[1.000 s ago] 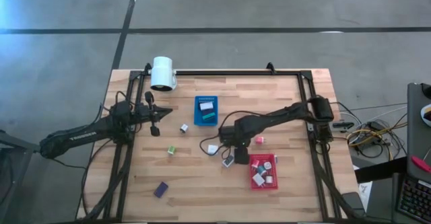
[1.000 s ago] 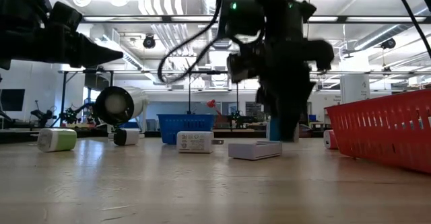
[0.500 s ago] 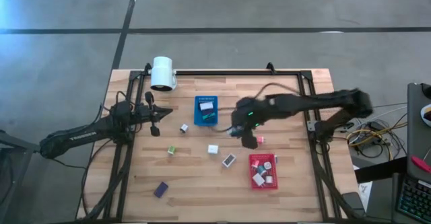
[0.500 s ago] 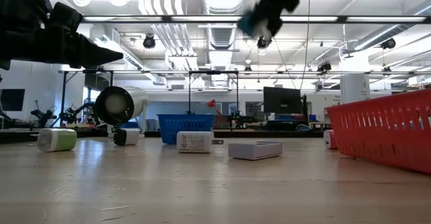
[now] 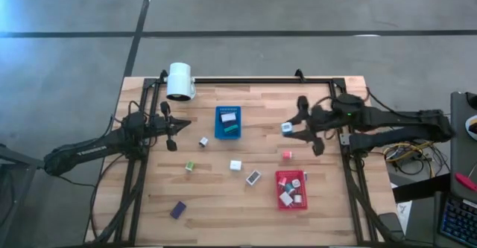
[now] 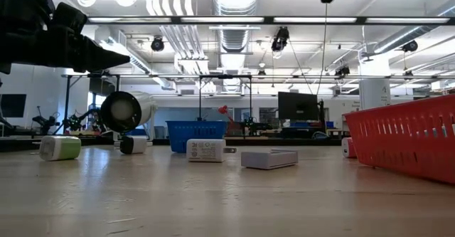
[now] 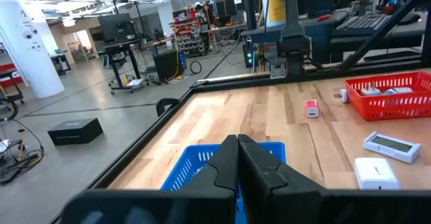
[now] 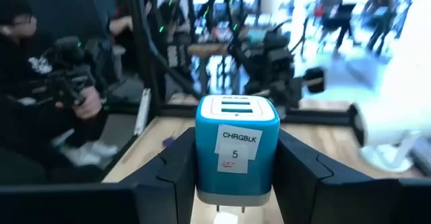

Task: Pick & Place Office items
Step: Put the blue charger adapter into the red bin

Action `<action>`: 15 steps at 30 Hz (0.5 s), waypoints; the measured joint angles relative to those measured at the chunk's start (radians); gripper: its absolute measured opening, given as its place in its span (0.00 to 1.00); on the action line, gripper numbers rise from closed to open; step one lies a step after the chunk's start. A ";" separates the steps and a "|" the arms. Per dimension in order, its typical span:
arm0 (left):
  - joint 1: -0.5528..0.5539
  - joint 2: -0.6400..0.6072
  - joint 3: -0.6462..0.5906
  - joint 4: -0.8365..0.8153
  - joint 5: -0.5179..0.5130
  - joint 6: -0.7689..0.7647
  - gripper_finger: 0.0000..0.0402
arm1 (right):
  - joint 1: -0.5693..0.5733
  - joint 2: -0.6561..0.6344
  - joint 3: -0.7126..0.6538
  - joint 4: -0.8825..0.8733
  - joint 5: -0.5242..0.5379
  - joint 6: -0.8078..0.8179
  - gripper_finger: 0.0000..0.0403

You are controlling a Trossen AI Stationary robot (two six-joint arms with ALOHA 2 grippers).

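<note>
A teal charger block point(image 8: 236, 150) with a white label sits high over the table's right half, with my right gripper point(image 5: 291, 128) shut on it. My left gripper point(image 5: 171, 141) hangs shut and level at the table's left, its fingers point(image 7: 237, 158) pointing toward the blue tray point(image 5: 228, 121). Other office items lie on the wood. They are a white-and-black block point(image 5: 203, 141), a green one point(image 5: 189, 166), a white one point(image 5: 235, 164), a flat piece point(image 5: 253, 177), a pink-red one point(image 5: 287, 154) and a purple one point(image 5: 177, 209). The red tray point(image 5: 291, 190) holds several more. My right gripper pinches the teal block by its two opposite side faces point(image 8: 202, 163) between its two fingers point(image 8: 176, 173). The fingers lie level and come from the table's right side. The block is lifted clear, well above the wood, and its labelled face is turned toward the wrist.
A white cylinder-shaped device point(image 5: 180, 80) stands at the far left corner. A black frame point(image 5: 246, 80) borders the table. People and equipment show in the room beyond. Bare wood lies along the near edge between the purple block and the red tray.
My right gripper has risen from the wood beside the red tray with the teal block. It has swung toward the table's right and far edges and tipped from pointing down to level. The block is now lifted clear. The flat piece and the white block stay where they were.
</note>
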 joint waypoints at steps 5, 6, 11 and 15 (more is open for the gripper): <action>0.000 0.000 0.000 0.000 0.000 0.002 0.03 | -0.009 -0.163 -0.199 0.211 -0.001 -0.009 0.34; 0.000 0.000 0.000 0.000 0.000 0.006 0.03 | -0.009 -0.191 -0.236 0.243 -0.004 -0.014 0.34; 0.000 0.000 0.000 -0.005 0.000 0.012 0.03 | -0.011 -0.314 -0.414 0.392 0.023 -0.042 0.34; 0.000 0.000 0.000 -0.005 0.000 0.011 0.03 | -0.028 -0.395 -0.528 0.446 0.045 -0.059 0.35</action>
